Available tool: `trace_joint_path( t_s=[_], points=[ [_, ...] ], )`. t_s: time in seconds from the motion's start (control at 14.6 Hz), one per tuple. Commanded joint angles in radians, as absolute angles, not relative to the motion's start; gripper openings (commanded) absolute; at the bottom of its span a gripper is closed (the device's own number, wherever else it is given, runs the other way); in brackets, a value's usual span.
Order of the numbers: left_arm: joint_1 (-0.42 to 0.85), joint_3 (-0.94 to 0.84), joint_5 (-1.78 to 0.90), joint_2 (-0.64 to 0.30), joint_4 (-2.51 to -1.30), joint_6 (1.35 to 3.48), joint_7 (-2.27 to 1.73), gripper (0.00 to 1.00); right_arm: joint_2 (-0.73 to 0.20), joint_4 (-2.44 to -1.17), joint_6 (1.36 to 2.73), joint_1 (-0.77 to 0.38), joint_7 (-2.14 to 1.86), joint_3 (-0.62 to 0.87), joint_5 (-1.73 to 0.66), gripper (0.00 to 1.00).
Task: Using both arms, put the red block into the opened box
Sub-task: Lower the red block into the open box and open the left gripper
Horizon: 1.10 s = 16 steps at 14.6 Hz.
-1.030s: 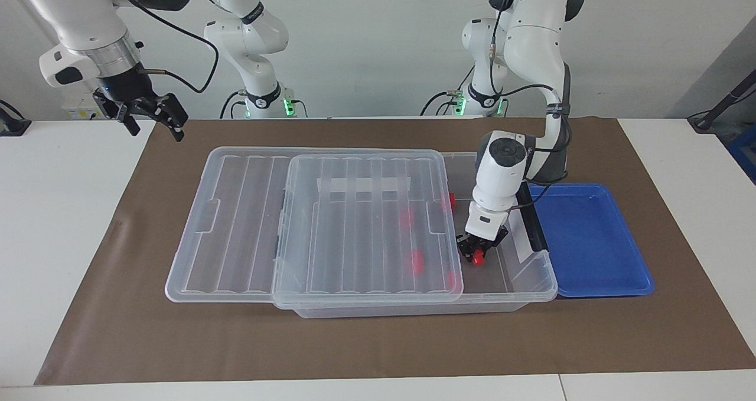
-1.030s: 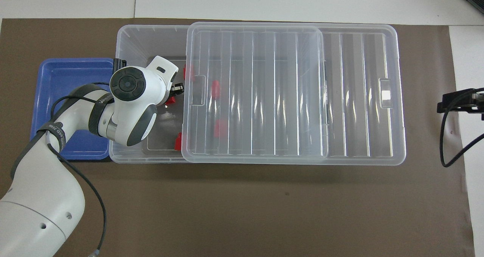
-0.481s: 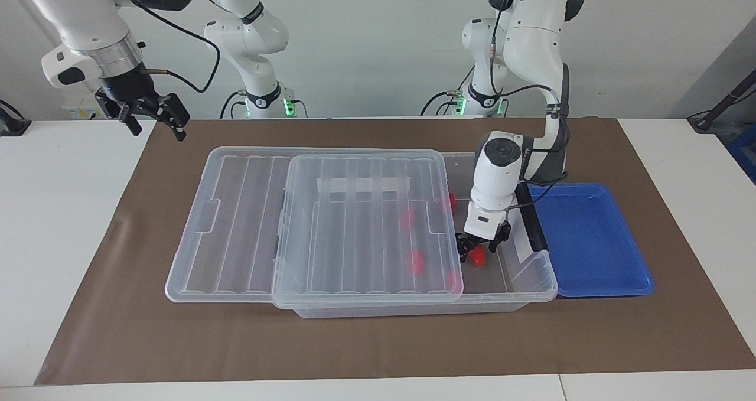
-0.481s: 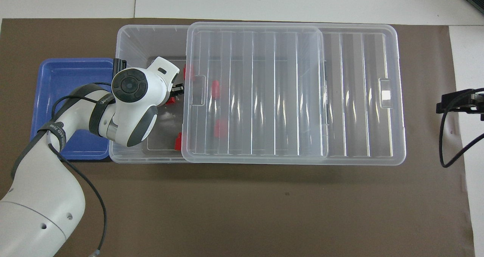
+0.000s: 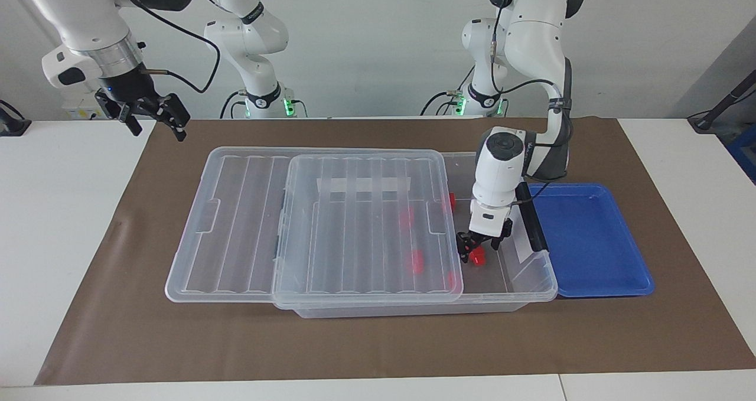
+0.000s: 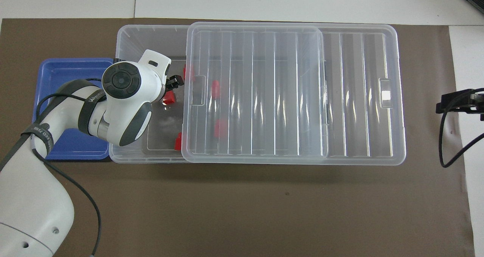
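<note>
The red block (image 5: pixel 477 260) (image 6: pixel 170 98) lies on the floor of the clear box (image 5: pixel 534 278) (image 6: pixel 151 30), in the uncovered end toward the left arm. My left gripper (image 5: pixel 479 248) (image 6: pixel 168 89) hangs open just above it, fingers apart on either side and not gripping it. The ribbed lid (image 5: pixel 331 224) (image 6: pixel 257 94) is slid toward the right arm's end and covers most of the box. Several more red blocks (image 5: pixel 417 261) (image 6: pixel 215 88) show through the lid. My right gripper (image 5: pixel 155 116) (image 6: pixel 459 102) waits open, high over the mat's edge at the right arm's end.
A blue tray (image 5: pixel 590 241) (image 6: pixel 64 79) sits against the box at the left arm's end, partly under the left arm's forearm. A brown mat (image 5: pixel 378 342) covers the white table. The box's black latch (image 5: pixel 530 224) stands beside the left wrist.
The left gripper has opened, let go of the red block and risen a little. The block stays on the box floor. The right arm has hardly moved.
</note>
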<state>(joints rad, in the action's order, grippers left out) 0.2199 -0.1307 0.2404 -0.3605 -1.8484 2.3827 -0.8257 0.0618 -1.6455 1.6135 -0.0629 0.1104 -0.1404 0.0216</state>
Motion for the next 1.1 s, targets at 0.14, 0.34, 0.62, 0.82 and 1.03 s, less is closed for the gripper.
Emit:
trace_joint_path(
  t_s=[0.14, 0.34, 0.62, 0.82, 1.03],
  points=[
    [0.233, -0.123, 0.253, -0.236, -1.861, 2.202, -0.88, 1.0, 0.072, -1.657, 1.611, -0.063, 0.133, -0.138, 0.008, 1.0],
    [0.233, -0.124, 0.253, -0.212, -1.861, 2.172, -0.893, 1.0, 0.074, -1.658, 1.606, -0.063, 0.123, -0.138, 0.008, 1.0],
    [0.222, -0.124, 0.235, -0.16, -1.797, 2.056, -0.87, 1.0, 0.074, -1.66, 1.605, -0.063, 0.121, -0.138, 0.008, 1.0],
    [0.207, -0.115, 0.224, -0.14, -1.683, 1.866, -0.716, 1.0, 0.078, -1.672, 1.618, -0.061, 0.083, -0.138, 0.008, 0.46],
    [0.122, -0.112, 0.158, -0.075, -1.651, 1.786, -0.516, 1.0, 0.075, -1.703, 1.676, -0.058, 0.045, -0.14, 0.009, 0.0]
  ],
)
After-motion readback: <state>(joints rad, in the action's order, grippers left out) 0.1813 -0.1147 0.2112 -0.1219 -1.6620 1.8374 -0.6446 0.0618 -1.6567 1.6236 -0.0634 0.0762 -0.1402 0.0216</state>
